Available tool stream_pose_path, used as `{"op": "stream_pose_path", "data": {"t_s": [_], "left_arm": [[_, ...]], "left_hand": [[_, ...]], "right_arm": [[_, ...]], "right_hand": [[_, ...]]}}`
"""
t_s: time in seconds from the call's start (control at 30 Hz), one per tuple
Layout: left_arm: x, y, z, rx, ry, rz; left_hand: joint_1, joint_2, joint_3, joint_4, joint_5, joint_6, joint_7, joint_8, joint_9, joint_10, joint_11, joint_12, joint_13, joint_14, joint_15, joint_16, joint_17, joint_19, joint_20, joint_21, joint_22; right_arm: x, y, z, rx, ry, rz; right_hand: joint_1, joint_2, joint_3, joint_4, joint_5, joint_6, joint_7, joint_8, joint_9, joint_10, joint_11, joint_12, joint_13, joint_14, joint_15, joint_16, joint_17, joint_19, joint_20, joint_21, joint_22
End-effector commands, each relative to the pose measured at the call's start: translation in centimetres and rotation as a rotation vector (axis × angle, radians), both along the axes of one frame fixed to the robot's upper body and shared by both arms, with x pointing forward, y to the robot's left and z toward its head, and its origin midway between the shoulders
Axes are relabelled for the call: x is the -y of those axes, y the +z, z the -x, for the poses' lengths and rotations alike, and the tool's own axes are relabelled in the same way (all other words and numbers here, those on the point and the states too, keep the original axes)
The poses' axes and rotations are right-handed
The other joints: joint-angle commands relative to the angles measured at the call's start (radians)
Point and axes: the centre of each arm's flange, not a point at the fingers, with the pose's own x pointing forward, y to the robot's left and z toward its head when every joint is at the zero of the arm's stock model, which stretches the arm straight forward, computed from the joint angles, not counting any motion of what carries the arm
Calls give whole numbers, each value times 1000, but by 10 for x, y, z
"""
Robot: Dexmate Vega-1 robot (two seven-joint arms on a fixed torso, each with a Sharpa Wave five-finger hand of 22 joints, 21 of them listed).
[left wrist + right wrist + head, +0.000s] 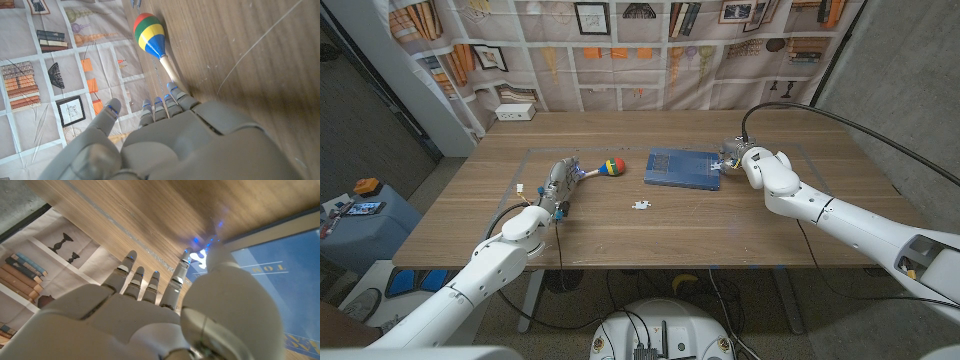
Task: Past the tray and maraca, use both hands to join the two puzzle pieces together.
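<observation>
- Tabletop: wooden surface carrying all task items; a taped rectangle outlines its central area.
- Tray: blue, flat, rectangular, placed in the middle of the tabletop, closer to the far edge than to the near edge. In the right wrist view a corner of the tray shows with pale printed lines.
- Maraca: lies on its side just left of the tray, apart from it. Head striped red, yellow, green and blue, pointing toward the tray; wooden handle pointing toward the left edge. In the left wrist view the maraca lies with its handle end at the fingertips.
- Loose puzzle piece: small, white, flat on the tabletop nearer the near edge than the tray, well apart from both hands.
- Second puzzle piece: white, at the right-side edge of the tray, at the tips of the right hand; whether it is pinched cannot be determined.
- Left hand: at the handle end of the maraca, fingers extended toward it, holding nothing.
- Right hand: at the right-side edge of the tray, fingers extended and apart in the right wrist view; grasp state cannot be determined.
</observation>
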Motion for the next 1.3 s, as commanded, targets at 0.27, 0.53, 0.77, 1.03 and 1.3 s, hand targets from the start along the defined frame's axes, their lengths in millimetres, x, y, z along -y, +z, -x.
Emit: {"op": "stream_pose_path", "data": {"t_s": [0.27, 0.53, 0.77, 1.03, 1.3], "left_arm": [[0, -3, 2, -4, 1, 3], [0, -3, 3, -5, 1, -1], [0, -2, 3, -2, 0, -3], [1, -3, 4, 1, -4, -4], [1, -1, 6, 3, 2, -9]], "left_hand": [[-4, 81, 7, -3, 3, 7, 1, -2, 3, 6, 5, -2, 2, 6, 3, 0, 4, 1, 6, -1, 1], [-4, 81, 6, -3, 2, 6, 0, -2, 3, 5, 4, -2, 2, 6, 2, 0, 4, 1, 7, -1, 1], [-3, 81, 6, -4, 2, 6, 0, -2, 3, 7, 4, -1, 2, 6, 2, 0, 4, 1, 8, -1, 1], [-3, 82, 6, -4, 2, 6, 0, -2, 3, 7, 4, -2, 2, 6, 2, 0, 4, 1, 7, -2, 1], [-2, 82, 6, -5, 2, 6, 1, -2, 3, 7, 3, -2, 2, 6, 2, 0, 4, 1, 7, -2, 1]], "right_arm": [[0, -2, 3, 7, 2, -1], [0, -2, 5, 13, 1, -4], [0, -1, 7, 21, 2, -7], [1, 0, 9, 30, 2, -9], [1, 1, 11, 37, 5, -10]], "right_hand": [[15, 8, 5, -2, -1, 33, 2, 10, 3, 20, -10, 2, 3, 15, -3, 6, 0, 13, -1, 5, 4], [18, 10, 4, -2, -3, 46, 1, 13, 2, 23, -10, 0, 3, 17, -6, 7, 1, 18, -3, 6, 4], [19, 11, 4, -2, -4, 53, 1, 14, 2, 27, -15, 0, 3, 19, -7, 7, 1, 21, -4, 6, 4], [21, 12, 3, -2, -5, 60, 1, 15, 2, 33, -16, 0, 3, 22, -10, 8, 1, 26, -5, 6, 4], [23, 13, 2, -2, -6, 69, 1, 16, 2, 37, -16, -1, 3, 26, -11, 9, 1, 28, -5, 6, 4]]}}
